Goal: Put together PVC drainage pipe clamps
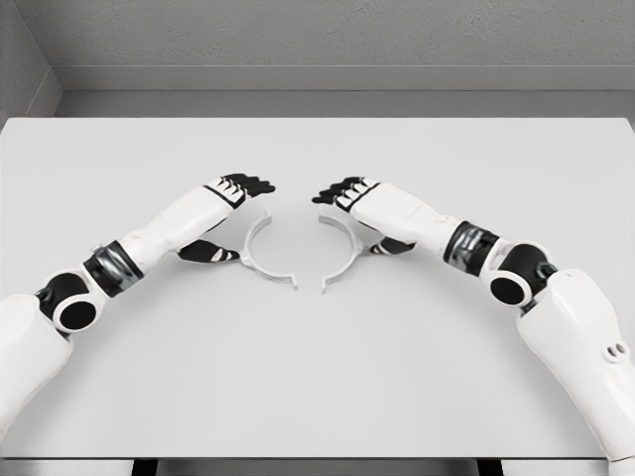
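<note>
On the white table (pixel 317 377), two half-ring clamps lie apart, the left half (pixel 260 260) facing the right half (pixel 347 260). The left hand (pixel 233 203) and right hand (pixel 352 203) hover over them (fingers loosely spread, grasping nothing).

Two white clamp halves lie flat on the white surface (pixel 317 377). The left half (pixel 260 256) and the right half (pixel 345 260) face each other with open sides inward, forming a broken ring with gaps at the near and far ends. The left robot hand (pixel 238 188) sits above the far end of the left half, fingers extended and holding nothing. The right robot hand (pixel 342 191) mirrors it above the right half, fingers loosely extended. The two fingertips are apart.
</note>
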